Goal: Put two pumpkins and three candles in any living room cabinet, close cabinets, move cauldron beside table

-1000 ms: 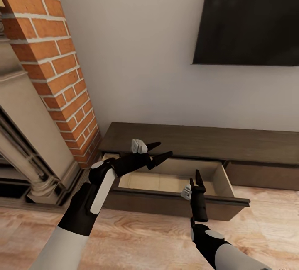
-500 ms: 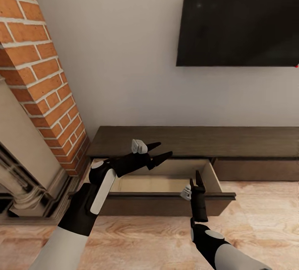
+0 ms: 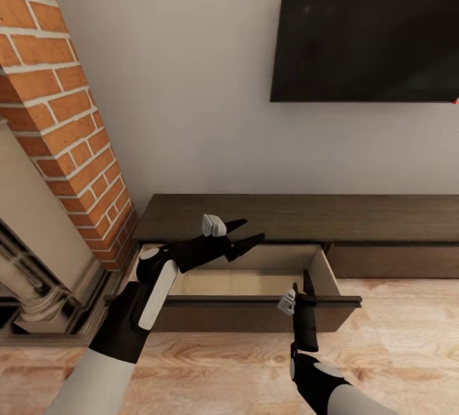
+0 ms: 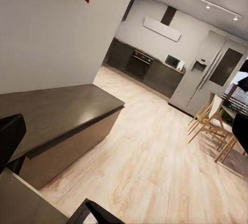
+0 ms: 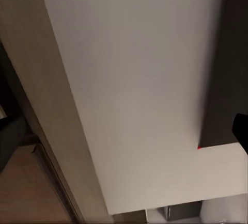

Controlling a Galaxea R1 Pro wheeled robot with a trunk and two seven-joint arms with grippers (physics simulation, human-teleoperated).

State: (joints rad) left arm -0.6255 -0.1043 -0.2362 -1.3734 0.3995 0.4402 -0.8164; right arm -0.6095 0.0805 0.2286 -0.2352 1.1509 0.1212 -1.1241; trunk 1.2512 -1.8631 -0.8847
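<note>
Cabinet (image 3: 299,216) drawer (image 3: 255,282) open, empty. Left gripper (image 3: 245,234) wide, empty above it; right gripper (image 3: 301,281) wide, risks snagging drawer front.

So the wood floor (image 3: 395,351) has the long dark cabinet (image 3: 319,216) sitting on it against the wall, right beside the brick fireplace (image 3: 70,147). One drawer (image 3: 255,303) is pulled out, pale inside, contents hard to tell.
</note>
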